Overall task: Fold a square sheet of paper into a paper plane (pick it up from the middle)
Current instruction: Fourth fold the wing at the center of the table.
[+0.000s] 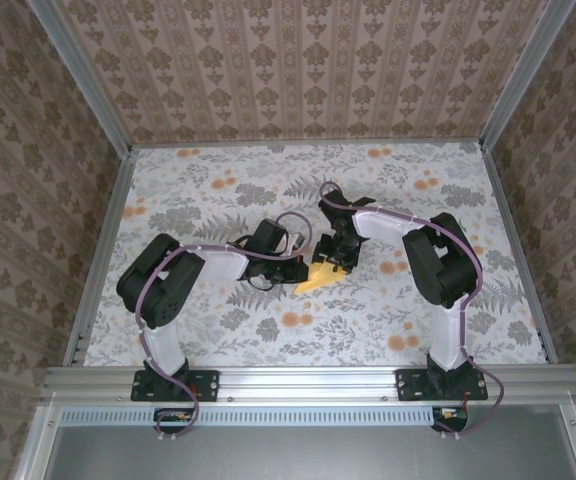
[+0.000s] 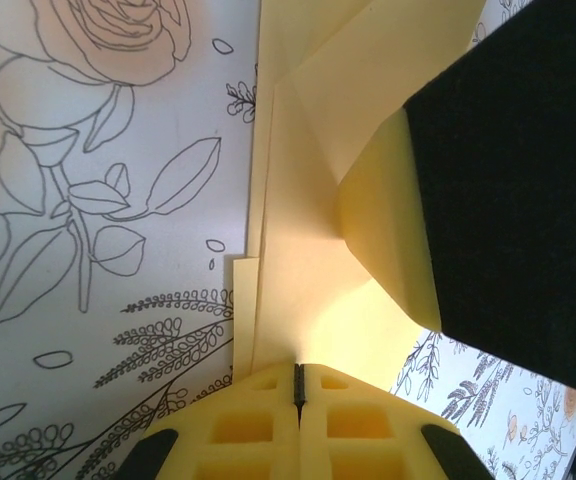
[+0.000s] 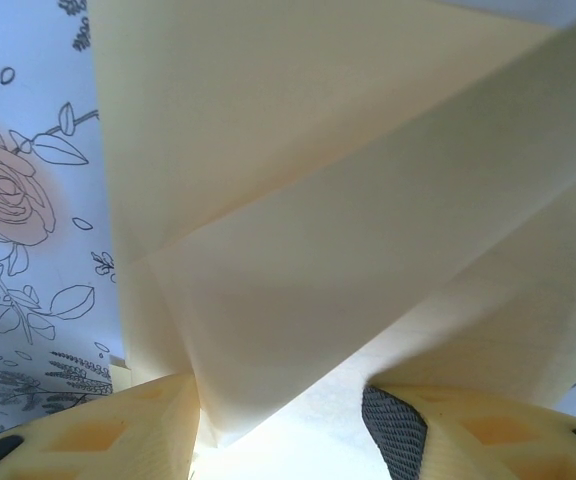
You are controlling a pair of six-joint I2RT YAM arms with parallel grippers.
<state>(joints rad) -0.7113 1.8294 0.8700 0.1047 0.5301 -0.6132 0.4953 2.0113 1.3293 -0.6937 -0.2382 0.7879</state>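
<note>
— Where did we find the pale-yellow sheet point(image 1: 318, 279)?
— At the middle of the floral-printed table point(image 1: 208, 190), creased into smooth, angled flaps. Our left gripper point(image 2: 298, 385) pinched one edge, jaws pressed together. Our right gripper point(image 3: 283, 425) straddled a flap, jaws half spread.

**Mostly covered, mostly cropped**

From above, the left hand point(image 1: 305, 268) and right hand point(image 1: 336, 262) cover the sheet of paper point(image 1: 313, 284) but for one yellow corner. In our left wrist view the right hand's dark body blocks its right side; in our right wrist view it runs off the top and right edges
</note>
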